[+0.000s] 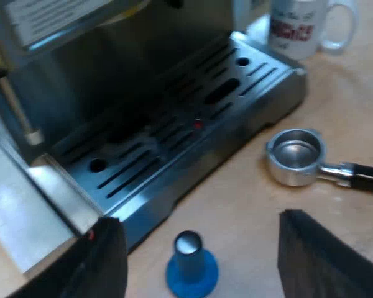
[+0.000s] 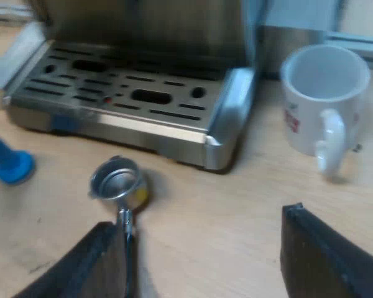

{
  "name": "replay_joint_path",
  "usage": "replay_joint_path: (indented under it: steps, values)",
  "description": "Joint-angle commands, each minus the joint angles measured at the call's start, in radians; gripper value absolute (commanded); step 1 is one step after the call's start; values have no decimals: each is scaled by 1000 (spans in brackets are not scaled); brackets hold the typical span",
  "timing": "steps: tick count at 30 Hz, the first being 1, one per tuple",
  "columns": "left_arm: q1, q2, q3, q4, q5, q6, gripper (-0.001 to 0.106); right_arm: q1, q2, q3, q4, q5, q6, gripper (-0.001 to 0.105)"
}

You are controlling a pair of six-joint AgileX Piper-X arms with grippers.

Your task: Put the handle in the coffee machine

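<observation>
Holder (image 2: pixel 116 180) lies loose on the table (image 2: pixel 236 205), just ahead of the right gripper (image 2: pixel 200 217), handle (image 2: pixel 127 239) running beside one spread finger; best to centre the handle between both fingers before closing. Left gripper (image 1: pixel 199 220) hangs open, empty, near the tamper (image 1: pixel 189 264)

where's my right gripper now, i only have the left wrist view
Observer: The right gripper hangs over the table in front of the espresso machine, fingers spread, with the metal holder just beyond the fingertips.
Operator: is it lined up to grab it
Observer: Roughly. The holder's handle runs close along one finger; I cannot tell whether they touch.
Operator: and what's cut off for me past the machine's corner
Observer: The mug: it stands upright and looks empty inside.
</observation>
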Motion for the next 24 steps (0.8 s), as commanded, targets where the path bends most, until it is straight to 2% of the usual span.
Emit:
replay_joint_path:
  steps: [1,3,6,8,14,16,17,19,24]
  values:
    - [-26,34,-15,-15,35,11,55,59,43,-43,24,-48,-57,57]
    - [-38,45,-17,-15,37,16,55,80,55,-51,32,-52,-61,57]
    - [-161,144,-34,-15,96,54,55,149,105,-73,57,-52,-61,57]
    - [-199,171,-38,-15,96,54,55,176,129,-79,75,-52,-61,57]
    - [-382,247,-41,-15,96,68,55,259,203,-80,83,-35,-53,57]
    - [-382,249,-41,-15,96,70,55,280,228,-80,83,-15,-53,57]
    - [-447,268,-41,-15,87,71,55,290,244,-80,83,-3,-49,57]
    - [-514,291,-41,-15,69,71,55,303,273,-80,83,26,-26,57]
    - [-573,319,-41,-23,69,75,55,306,322,-80,83,51,-7,57]
